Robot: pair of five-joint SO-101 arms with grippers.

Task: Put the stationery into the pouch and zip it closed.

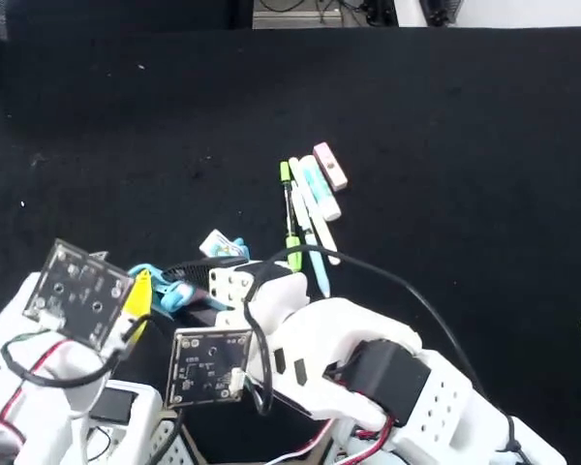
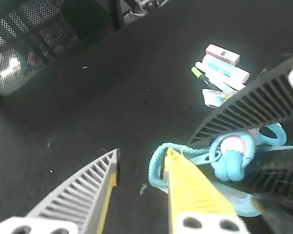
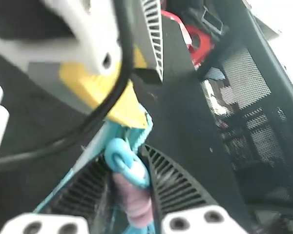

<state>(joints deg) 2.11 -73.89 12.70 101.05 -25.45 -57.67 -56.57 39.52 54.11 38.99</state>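
On the black surface (image 1: 465,145), the pens (image 1: 310,208) lie at 2 o'clock from my right claw (image 3: 127,158), which pinches the pouch pull (image 3: 132,200); my left claw (image 2: 142,155) is open.

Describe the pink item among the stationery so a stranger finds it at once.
On the black table, find the bundle of pens near the middle. The pink item lies at the bundle's far end, beside the pale blue marker. It alone is short and blocky; the pens beyond the marker are long and thin.
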